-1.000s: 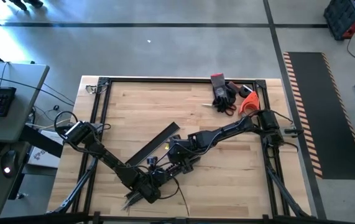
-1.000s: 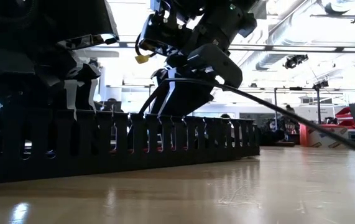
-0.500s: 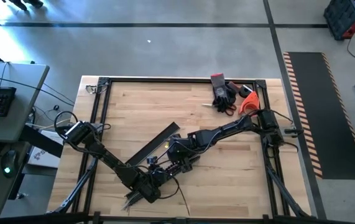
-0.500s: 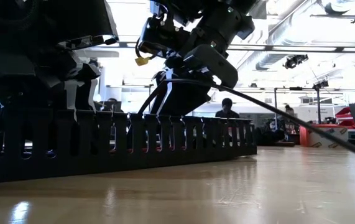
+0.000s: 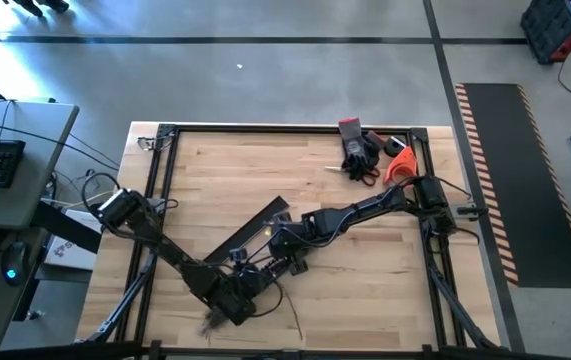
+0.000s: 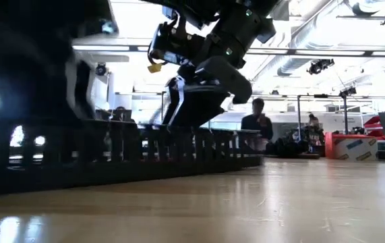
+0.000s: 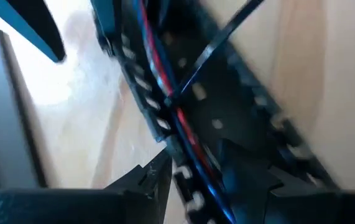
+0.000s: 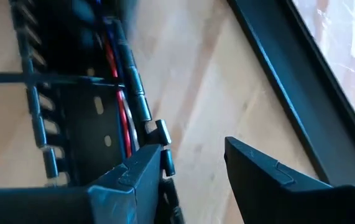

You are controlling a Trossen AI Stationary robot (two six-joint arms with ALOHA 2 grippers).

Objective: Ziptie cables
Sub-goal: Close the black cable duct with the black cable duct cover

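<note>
Presently both grippers are meeting over long black slotted plastic duct (image 5: 248, 231) near table's near edge, reaching thin red and dark cables (image 8: 120, 106) inside; right gripper (image 8: 193, 168) is showing fingers apart, empty; left gripper (image 7: 193, 177) fingers apart, straddling cables.

Light wooden plank table (image 5: 225, 170) edged by a black metal frame (image 5: 265, 128). Lying diagonally near centre, toward seven o'clock: long rigid black bar with comb-like slotted edges (image 5: 255, 228) (thin red and dark cables (image 8: 120, 118) inside its channel). At one o'clock by the corner: black glove (image 5: 358, 152), red-handled tool (image 5: 349, 128), orange object (image 5: 401, 165).
</note>
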